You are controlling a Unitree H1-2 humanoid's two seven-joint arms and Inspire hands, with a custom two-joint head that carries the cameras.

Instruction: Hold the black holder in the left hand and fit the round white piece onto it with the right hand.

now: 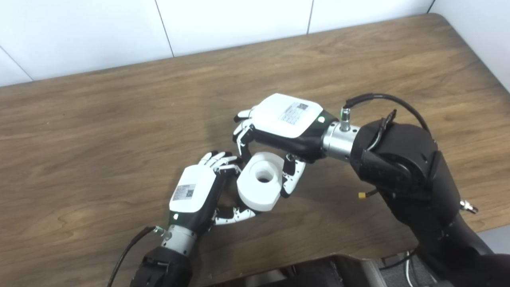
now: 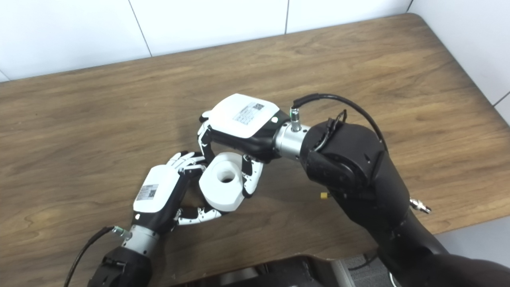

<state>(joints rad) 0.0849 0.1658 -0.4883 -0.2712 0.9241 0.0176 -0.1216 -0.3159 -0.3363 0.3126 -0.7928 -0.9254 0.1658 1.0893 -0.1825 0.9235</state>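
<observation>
White piece [image 1: 261,181] looks rigid, light, slick; right hand [image 1: 285,119] grasps its rim, left hand [image 1: 197,193] cups it; holder hidden.

Your left hand [image 1: 194,194] comes up from the bottom left on a short forearm, its white back plate facing up and its fingers [image 1: 218,159] curled toward the right, the thumb [image 1: 235,215] stretched out below. Your right arm enters from the lower right, bends at the bulky black wrist and reaches leftward. Your right hand [image 1: 279,123] sits palm down just above the left one, fingers and thumb [image 1: 293,175] hooked downward in a closed grasp.
</observation>
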